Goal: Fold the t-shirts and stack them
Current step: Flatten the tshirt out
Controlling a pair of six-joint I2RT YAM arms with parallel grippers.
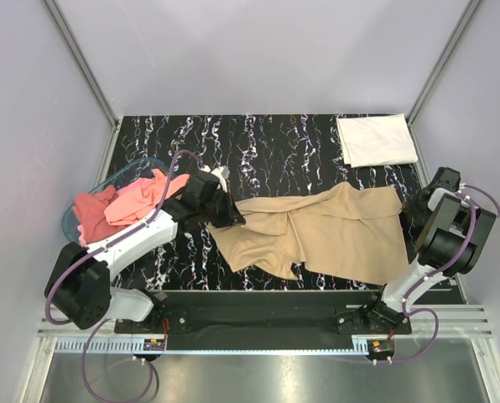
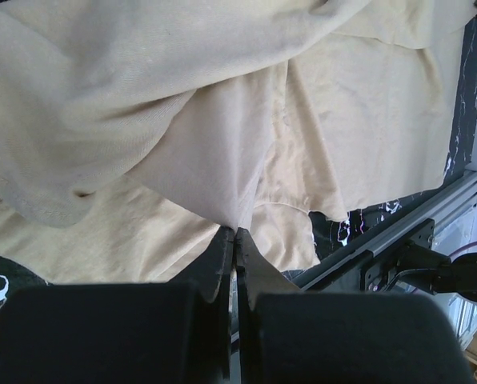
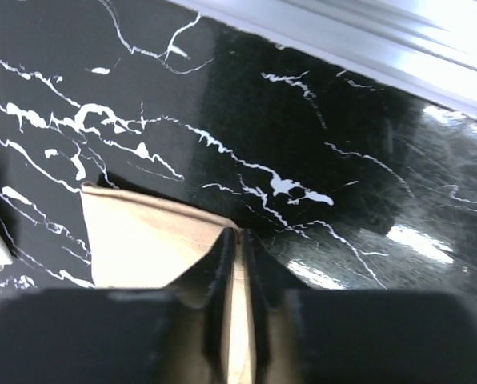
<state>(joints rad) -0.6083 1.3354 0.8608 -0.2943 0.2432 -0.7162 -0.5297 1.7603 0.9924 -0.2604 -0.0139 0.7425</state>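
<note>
The left gripper (image 1: pixel 226 211), reaching in from lower left, is clenched on the left edge of the tan t-shirt (image 1: pixel 334 231); the right gripper (image 3: pixel 237 234) pinches its right corner; the shirt lies mid-frame, long axis left-right

My top external view looks steeply down from above and behind the arm bases, far enough off to take in the whole counter (image 1: pixel 275 143). The left wrist view sits close, sighting along the left gripper (image 2: pixel 235 234) across the tan t-shirt (image 2: pixel 222 104), which fills most of it, toward the metal rail (image 2: pixel 398 224) at the counter's edge. The right wrist view is nearer still, low over the black surface, looking past the right gripper (image 3: pixel 237 236). All three share that tan t-shirt; from the right wrist I get only a corner of it.
</note>
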